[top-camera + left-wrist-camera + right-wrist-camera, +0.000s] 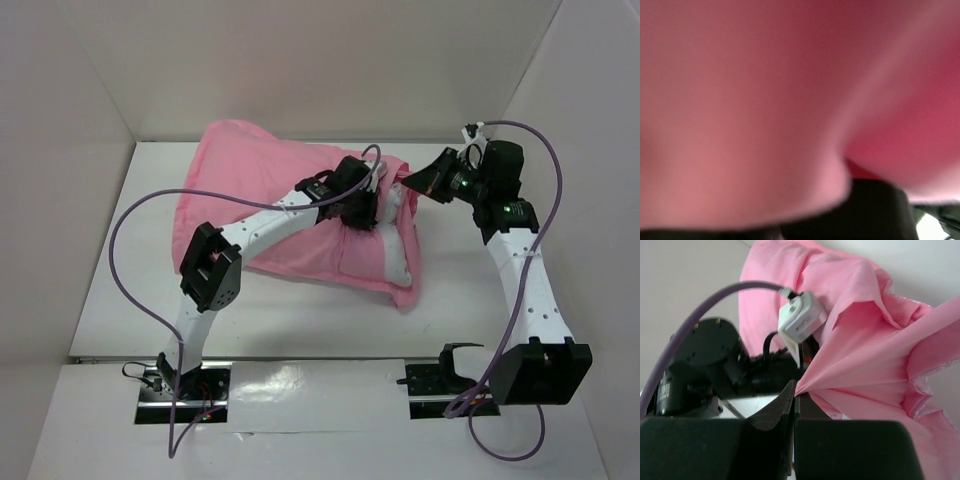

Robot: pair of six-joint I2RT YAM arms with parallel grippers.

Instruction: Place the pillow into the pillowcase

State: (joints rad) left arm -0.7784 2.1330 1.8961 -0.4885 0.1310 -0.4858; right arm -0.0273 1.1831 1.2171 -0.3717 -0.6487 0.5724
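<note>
While the right gripper pinches the shiny pink cloth pillowcase, the left gripper grips it too.

The pink pillowcase fills almost the whole view, out of focus and close against the lens. A crease runs down the right half, and the cloth right of it is deeper pink. At the near edge, right of centre, is a black shape, too blurred to identify. A small bright patch occupies the near right corner.
</note>
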